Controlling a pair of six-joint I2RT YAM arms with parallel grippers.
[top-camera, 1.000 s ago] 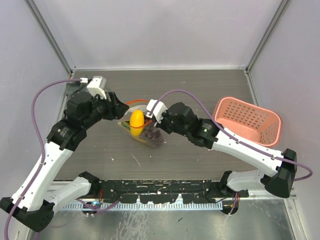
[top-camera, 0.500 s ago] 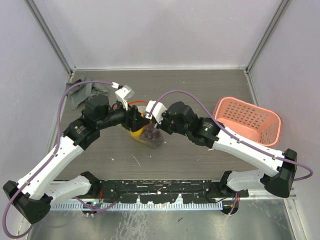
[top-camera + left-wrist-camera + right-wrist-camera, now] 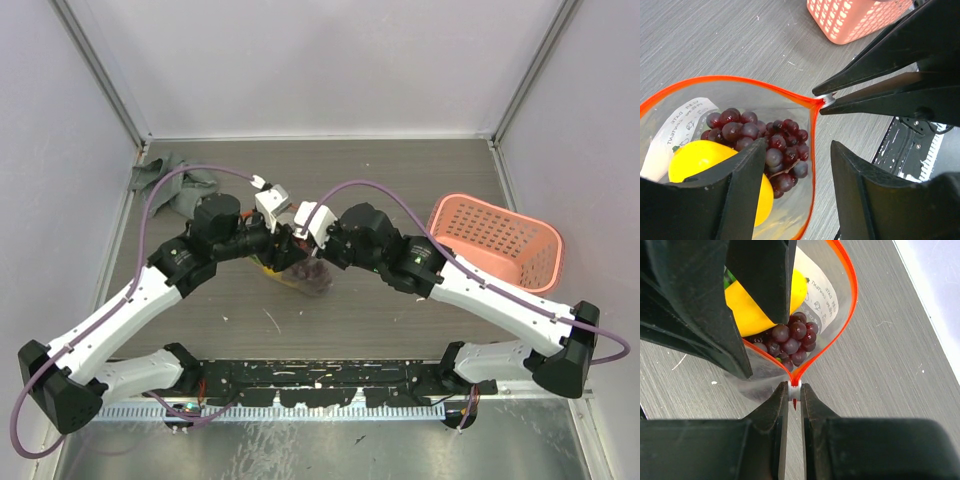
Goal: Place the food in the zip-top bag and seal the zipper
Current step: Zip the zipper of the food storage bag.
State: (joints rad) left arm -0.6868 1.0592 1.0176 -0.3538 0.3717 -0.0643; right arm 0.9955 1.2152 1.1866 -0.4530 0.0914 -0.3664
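Note:
The clear zip-top bag (image 3: 300, 277) lies mid-table with its mouth open. It holds dark purple grapes (image 3: 765, 140) and a yellow fruit (image 3: 700, 160). The red-orange zipper (image 3: 740, 81) rims the mouth. My right gripper (image 3: 795, 388) is shut on the white slider (image 3: 795, 391) at the zipper's end. It also shows in the top view (image 3: 306, 245). My left gripper (image 3: 797, 146) is open and straddles the bag's rim, with one finger over the fruit and one outside. It also shows in the top view (image 3: 283, 241). The watermelon slice is hidden.
A pink lattice basket (image 3: 495, 240) stands at the right. A grey cloth (image 3: 175, 182) lies at the far left corner. The cage walls close off the back and both sides.
My left arm has swung right from the far left to the bag, uncovering the grey cloth. Its open gripper now sits at the bag's mouth. The right gripper has hardly moved.

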